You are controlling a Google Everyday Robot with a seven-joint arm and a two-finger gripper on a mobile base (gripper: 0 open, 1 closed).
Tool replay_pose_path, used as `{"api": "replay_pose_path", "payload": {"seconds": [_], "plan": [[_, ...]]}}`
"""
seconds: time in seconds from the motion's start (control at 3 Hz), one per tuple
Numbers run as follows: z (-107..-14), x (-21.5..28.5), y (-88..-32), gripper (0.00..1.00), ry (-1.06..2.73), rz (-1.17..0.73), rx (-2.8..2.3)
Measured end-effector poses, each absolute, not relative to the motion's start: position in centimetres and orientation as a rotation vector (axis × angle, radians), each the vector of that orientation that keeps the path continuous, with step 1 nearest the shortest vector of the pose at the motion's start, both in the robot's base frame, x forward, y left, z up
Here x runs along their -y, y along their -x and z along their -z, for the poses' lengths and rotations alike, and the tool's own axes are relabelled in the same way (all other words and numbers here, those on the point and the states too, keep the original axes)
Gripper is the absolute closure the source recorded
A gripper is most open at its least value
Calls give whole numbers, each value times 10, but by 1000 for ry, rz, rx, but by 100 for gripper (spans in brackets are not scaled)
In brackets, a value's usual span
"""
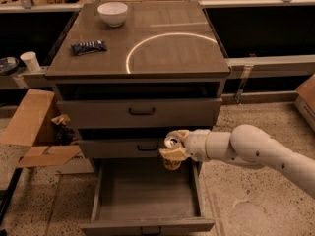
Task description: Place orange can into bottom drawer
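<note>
Camera view: pale two-finger gripper (172,152) on white arm (246,149), just in front of middle drawer (123,148), pinches small orange-brown can (172,142) w/ silver top. Can hangs over rear of open grey bottom drawer (142,193). White bowl (112,13) & dark snack bar (88,47) on cabinet top (162,53).

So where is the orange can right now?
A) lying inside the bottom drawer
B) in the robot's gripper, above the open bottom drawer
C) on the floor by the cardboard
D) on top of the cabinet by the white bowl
B: the gripper is shut on the orange can, holding it above the back of the open bottom drawer, not yet inside.
</note>
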State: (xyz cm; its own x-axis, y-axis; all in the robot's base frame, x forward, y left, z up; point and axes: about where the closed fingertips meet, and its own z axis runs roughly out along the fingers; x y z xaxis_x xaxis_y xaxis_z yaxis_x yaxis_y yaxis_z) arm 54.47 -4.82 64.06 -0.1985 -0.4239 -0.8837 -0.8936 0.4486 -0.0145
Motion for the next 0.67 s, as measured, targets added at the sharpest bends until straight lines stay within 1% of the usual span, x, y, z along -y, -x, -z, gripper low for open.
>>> {"api": "replay_pose_path", "payload": {"seconds": [0.33,0.67], "plan": [[-625,47,-548,100,1142,-633,-1815],[-581,50,-553,100,1176,-611,-1818]]}}
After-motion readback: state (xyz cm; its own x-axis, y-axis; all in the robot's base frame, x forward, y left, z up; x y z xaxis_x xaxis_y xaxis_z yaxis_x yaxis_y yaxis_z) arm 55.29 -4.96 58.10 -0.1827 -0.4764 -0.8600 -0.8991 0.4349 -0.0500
